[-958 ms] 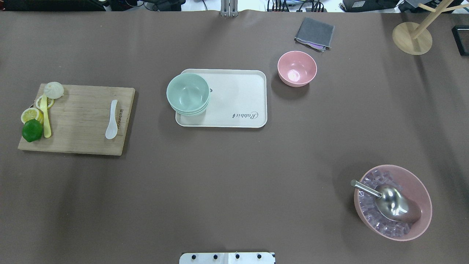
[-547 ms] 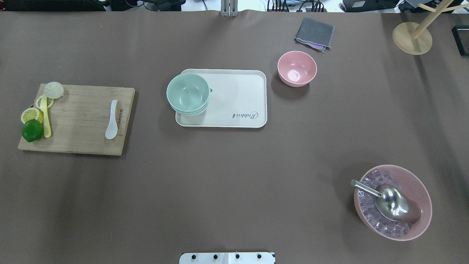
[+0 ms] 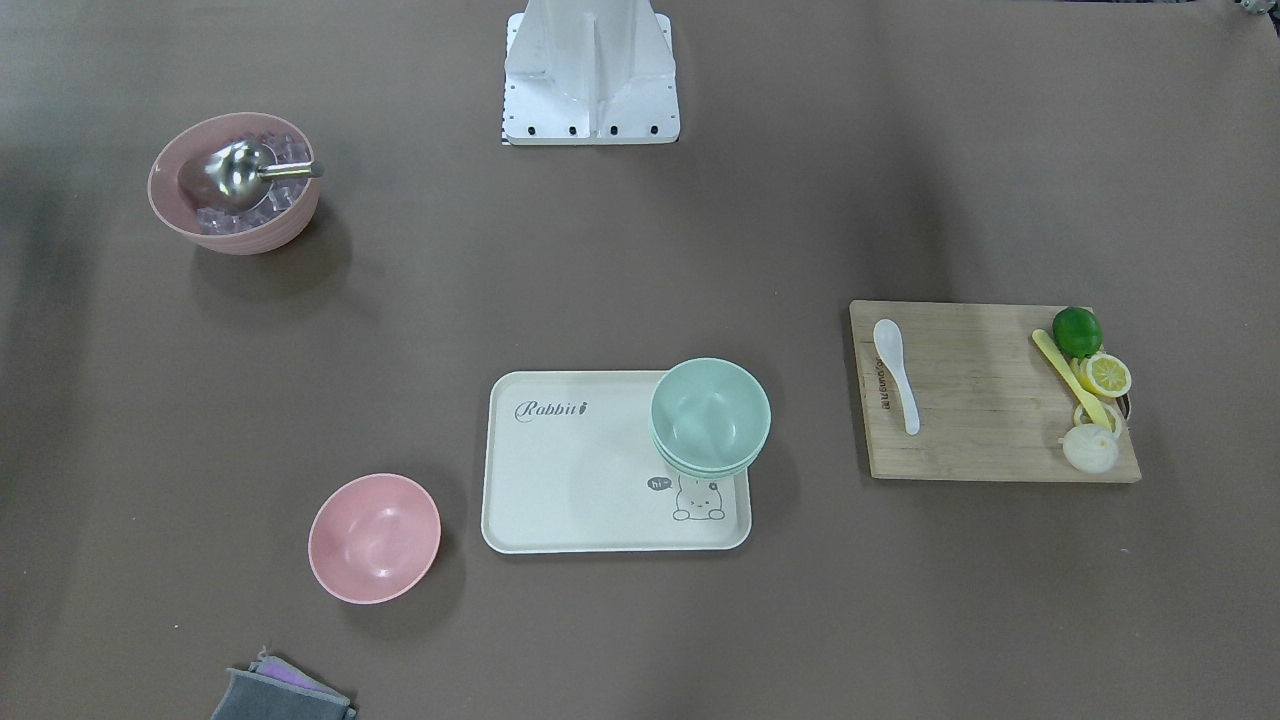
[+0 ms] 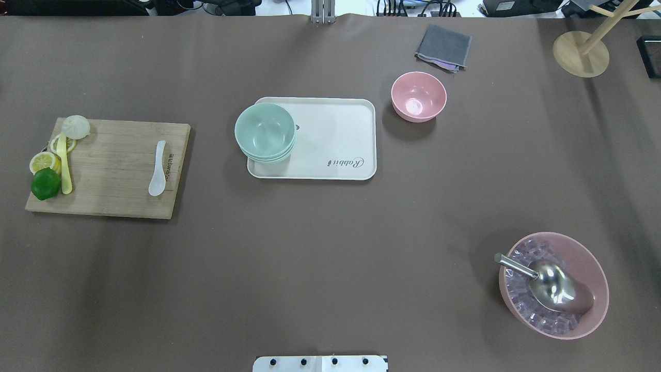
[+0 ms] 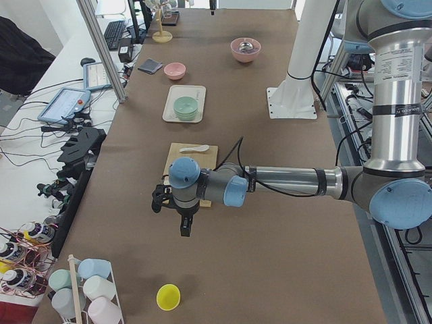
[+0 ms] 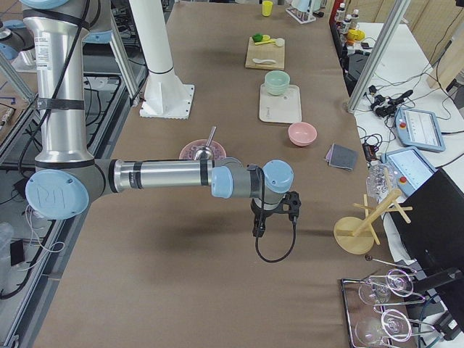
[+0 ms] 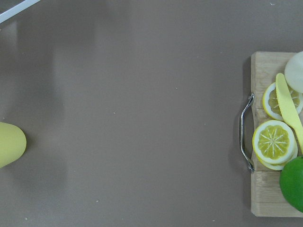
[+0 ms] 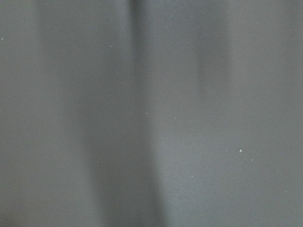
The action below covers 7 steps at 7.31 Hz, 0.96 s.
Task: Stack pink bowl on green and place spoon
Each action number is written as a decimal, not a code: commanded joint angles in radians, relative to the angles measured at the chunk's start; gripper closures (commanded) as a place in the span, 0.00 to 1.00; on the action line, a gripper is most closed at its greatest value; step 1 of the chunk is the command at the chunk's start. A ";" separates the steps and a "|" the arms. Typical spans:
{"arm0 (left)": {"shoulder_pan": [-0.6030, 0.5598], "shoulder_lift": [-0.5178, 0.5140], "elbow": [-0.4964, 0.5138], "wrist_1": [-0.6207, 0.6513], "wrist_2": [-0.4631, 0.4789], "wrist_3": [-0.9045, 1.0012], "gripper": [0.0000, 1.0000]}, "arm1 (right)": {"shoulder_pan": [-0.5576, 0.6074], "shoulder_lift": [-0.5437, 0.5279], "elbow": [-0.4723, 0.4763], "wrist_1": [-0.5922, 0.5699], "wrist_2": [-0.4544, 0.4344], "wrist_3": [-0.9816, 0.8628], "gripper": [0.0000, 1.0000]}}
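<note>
A small pink bowl (image 4: 418, 96) stands empty on the brown table, right of a cream tray (image 4: 335, 139). A stack of green bowls (image 4: 265, 133) sits on the tray's left end. A white spoon (image 4: 158, 169) lies on a wooden cutting board (image 4: 113, 170) at the left. The left gripper (image 5: 185, 226) hangs over bare table beyond the board's left end; it shows only in the exterior left view. The right gripper (image 6: 259, 228) hangs over bare table at the far right end, in the exterior right view and at the top edge of the exterior left view. I cannot tell whether either is open or shut.
A large pink bowl (image 4: 594, 274) with ice and a metal scoop (image 4: 547, 281) stands front right. A grey cloth (image 4: 444, 47) and a wooden stand (image 4: 581, 51) are at the back right. A lime (image 4: 45, 183), lemon slices and a yellow knife lie on the board. A yellow cup (image 5: 168, 296) lies past the left gripper.
</note>
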 commanded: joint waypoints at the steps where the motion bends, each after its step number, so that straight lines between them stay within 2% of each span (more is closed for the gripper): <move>1: 0.000 -0.002 0.000 0.000 0.000 0.000 0.02 | 0.000 0.007 -0.002 0.000 -0.002 0.000 0.00; 5: 0.000 -0.002 -0.012 -0.014 0.000 0.000 0.02 | 0.000 0.014 -0.002 0.000 -0.002 0.002 0.00; 7: 0.000 0.011 -0.028 -0.107 0.000 0.042 0.02 | 0.000 0.015 0.013 0.002 0.005 0.041 0.00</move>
